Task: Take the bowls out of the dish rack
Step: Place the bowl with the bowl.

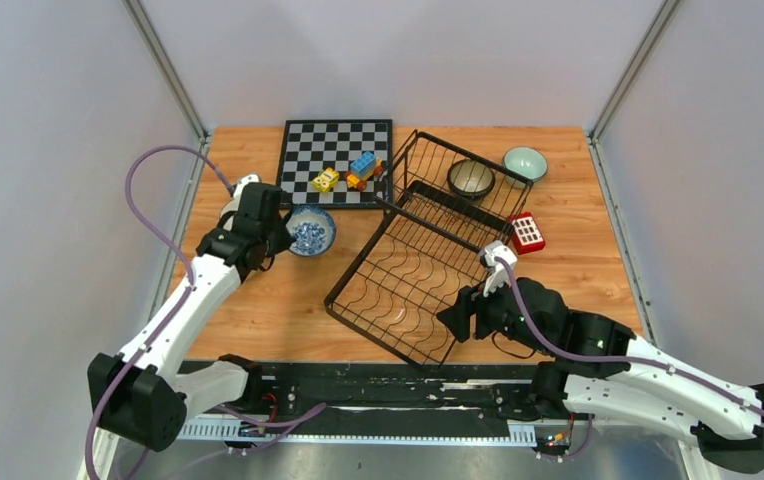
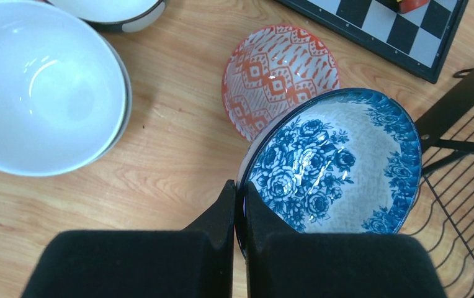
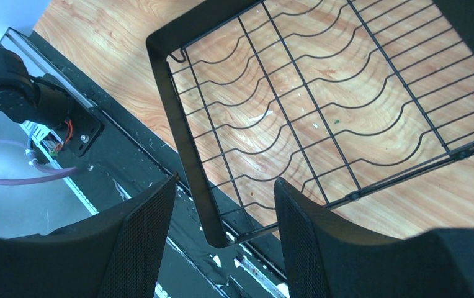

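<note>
- My left arm reaches forward, its left gripper (image 2: 239, 214) clamped on the blue floral bowl (image 2: 340, 161) rim, just beside the dish rack (image 3: 181, 124).
- My right gripper (image 3: 225, 186) hovers spread above the rack's near corner; a dark bowl (image 1: 471, 178) sits inside.

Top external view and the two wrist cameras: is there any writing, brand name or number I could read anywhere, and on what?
No readable text in any view.
The yellow toy block: dark marks, too small to read.
The red block: plain white squares, no legible characters.
The chessboard: squares only, no letters or numbers visible.
The blue floral bowl and the orange patterned bowl: decoration only.
</note>
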Available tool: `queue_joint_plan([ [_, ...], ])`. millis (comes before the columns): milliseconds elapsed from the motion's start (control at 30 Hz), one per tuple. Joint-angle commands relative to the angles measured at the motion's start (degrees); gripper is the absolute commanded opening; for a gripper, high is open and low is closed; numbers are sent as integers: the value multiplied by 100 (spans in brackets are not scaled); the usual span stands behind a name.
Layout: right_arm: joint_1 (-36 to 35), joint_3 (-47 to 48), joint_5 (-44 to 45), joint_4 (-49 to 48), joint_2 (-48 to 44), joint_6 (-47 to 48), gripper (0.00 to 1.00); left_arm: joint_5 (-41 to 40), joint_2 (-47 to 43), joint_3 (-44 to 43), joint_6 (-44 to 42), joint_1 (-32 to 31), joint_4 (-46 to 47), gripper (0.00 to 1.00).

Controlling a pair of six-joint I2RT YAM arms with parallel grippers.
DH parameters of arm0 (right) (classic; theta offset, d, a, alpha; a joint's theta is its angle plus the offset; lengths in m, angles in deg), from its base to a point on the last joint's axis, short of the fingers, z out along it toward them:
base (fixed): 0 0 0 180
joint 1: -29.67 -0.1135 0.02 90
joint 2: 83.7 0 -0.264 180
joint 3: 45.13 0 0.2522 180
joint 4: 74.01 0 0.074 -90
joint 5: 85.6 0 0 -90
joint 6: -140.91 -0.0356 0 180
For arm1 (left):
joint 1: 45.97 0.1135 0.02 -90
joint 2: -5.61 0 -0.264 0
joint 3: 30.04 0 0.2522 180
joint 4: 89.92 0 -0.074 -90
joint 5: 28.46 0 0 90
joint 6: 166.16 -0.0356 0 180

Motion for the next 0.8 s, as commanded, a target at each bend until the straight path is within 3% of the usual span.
queue_joint_plan([
  [0,61,-248,157,135,-121,-246,64,209,203,-196,-462,198,732,0],
  [300,62,-649,485,-281,-428,-207,64,381,486,-343,-912,410,1083,0],
  [467,66,-663,621,-441,-517,-6,63,1058,934,-595,-809,790,1051,0],
  [767,61,-571,451,-435,-400,136,62,1438,1206,-346,-638,1239,1549,0],
])
